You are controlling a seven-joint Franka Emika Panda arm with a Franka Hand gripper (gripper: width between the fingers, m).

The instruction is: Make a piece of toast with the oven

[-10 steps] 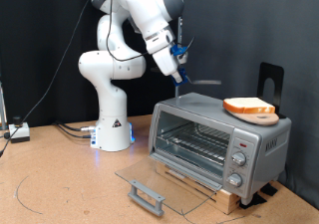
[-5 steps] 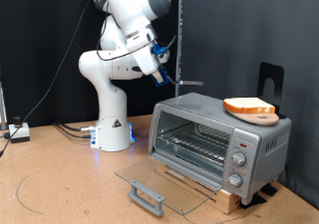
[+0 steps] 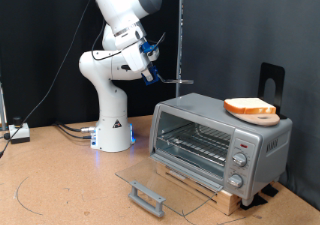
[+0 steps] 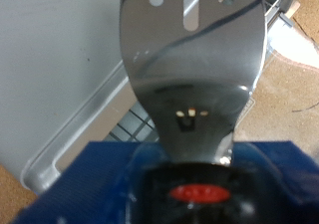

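Dark curtain fills the back of your workspace, with a brown table (image 3: 60, 185) running across the lower part of the exterior view. Look to the right of centre for the oven (image 3: 218, 140): a boxy silver unit sitting on a wooden slatted base (image 3: 205, 183), its glass door (image 3: 160, 181) dropped flat onto the table with the grey handle toward the bottom of the frame. You can see the wire rack (image 3: 195, 143) inside the open cavity, and two knobs on the panel at the oven's right end.

Your piece of toast (image 3: 248, 106) is not in the oven. It lies on a round wooden board (image 3: 255, 113) on the oven's roof, toward the right of the frame. It is a flat slice with an orange-tan crust and a paler top face, lying level.

Up and to the left of the oven, in the upper middle of the frame, your gripper (image 3: 152, 73) hangs in the air, well apart from the toast. It is clamped on a metal spatula (image 3: 182, 81), whose thin blade sticks out level toward the frame's right. From the wrist view you see the slotted shiny spatula (image 4: 194, 55) large in the frame, rising from the blue-padded gripper (image 4: 194, 174), with the oven's rack and door edge blurred behind it.
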